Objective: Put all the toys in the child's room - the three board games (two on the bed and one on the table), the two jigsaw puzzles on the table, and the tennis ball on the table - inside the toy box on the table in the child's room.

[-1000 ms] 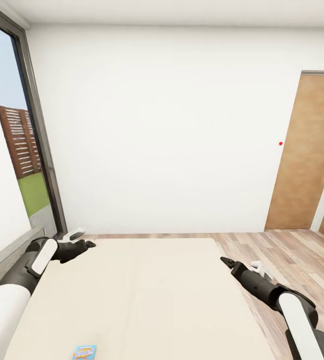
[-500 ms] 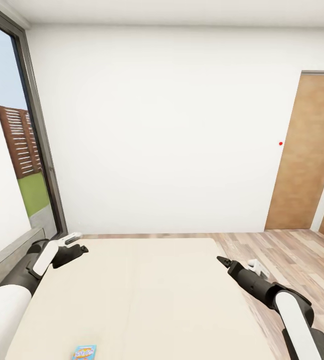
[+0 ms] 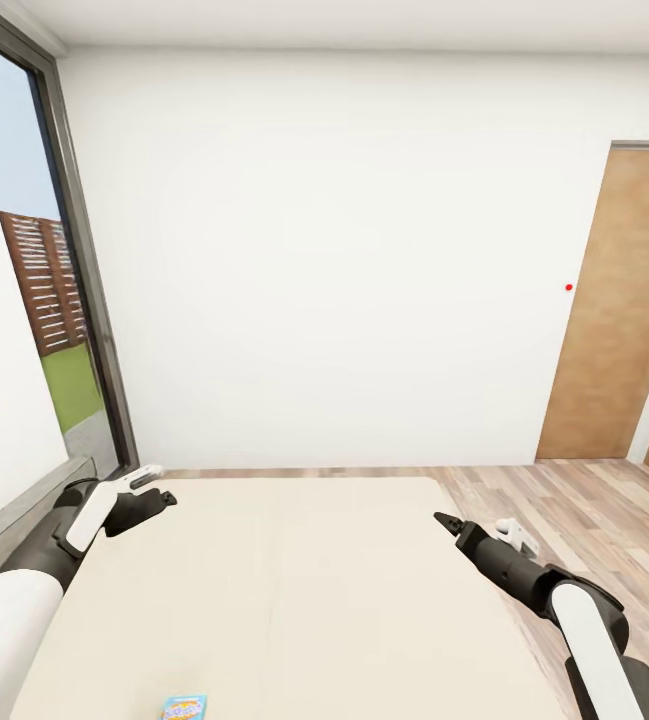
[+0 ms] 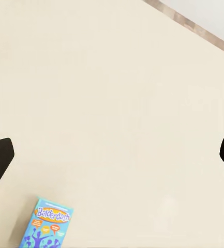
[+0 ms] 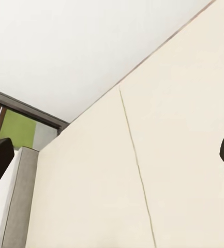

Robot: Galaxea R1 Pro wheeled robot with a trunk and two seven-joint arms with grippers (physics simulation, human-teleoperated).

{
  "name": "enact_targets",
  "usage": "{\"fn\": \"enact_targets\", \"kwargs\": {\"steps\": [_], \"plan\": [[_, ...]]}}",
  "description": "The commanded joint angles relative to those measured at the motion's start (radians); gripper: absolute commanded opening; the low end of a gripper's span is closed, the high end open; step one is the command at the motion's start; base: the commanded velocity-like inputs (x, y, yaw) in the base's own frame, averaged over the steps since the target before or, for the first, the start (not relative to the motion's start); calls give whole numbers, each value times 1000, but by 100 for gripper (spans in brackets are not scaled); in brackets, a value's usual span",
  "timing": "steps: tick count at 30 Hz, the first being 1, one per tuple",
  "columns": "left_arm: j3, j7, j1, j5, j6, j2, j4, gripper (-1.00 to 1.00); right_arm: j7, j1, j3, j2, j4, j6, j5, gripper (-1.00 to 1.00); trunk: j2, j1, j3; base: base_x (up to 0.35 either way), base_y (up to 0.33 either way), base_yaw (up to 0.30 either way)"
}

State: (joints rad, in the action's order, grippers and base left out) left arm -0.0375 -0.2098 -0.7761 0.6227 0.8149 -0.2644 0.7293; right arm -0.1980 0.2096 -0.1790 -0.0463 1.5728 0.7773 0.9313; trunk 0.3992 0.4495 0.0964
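Both arms reach out over the beige bed [image 3: 294, 590], the left gripper [image 3: 159, 497] near the window [image 3: 44, 290] side, the right gripper [image 3: 444, 522] near the floor [image 3: 584, 510] side, each with fingers spread wide and empty. A small blue board game [image 4: 46, 223] lies flat on the mattress at the near edge; a wooden door [image 3: 619, 310] stands beyond.
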Motion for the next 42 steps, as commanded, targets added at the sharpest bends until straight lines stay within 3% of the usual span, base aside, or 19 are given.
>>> {"fn": "enact_targets", "kwargs": {"steps": [1,19,31,37,42], "plan": [[-1,-8,0,11,3,0,1,100,-9,0,0,0,1,4,11,100,1,0,-1,19,133,0],[-1,-8,0,10,3,-2,1,100,-11,1,1,0,0,7,12,100,1,0,-1,3,21,0],[6,-11,0,9,-2,4,-7,100,-12,1,7,0,-10,4,11,100,1,0,-16,0,0,5],[12,-11,0,9,-51,16,-59,100,-12,2,7,-6,-12,5,10,100,1,0,-26,0,0,59],[22,-12,0,8,-110,44,-140,100,-11,2,5,-11,-30,4,11,100,1,0,-34,0,0,74]]}}
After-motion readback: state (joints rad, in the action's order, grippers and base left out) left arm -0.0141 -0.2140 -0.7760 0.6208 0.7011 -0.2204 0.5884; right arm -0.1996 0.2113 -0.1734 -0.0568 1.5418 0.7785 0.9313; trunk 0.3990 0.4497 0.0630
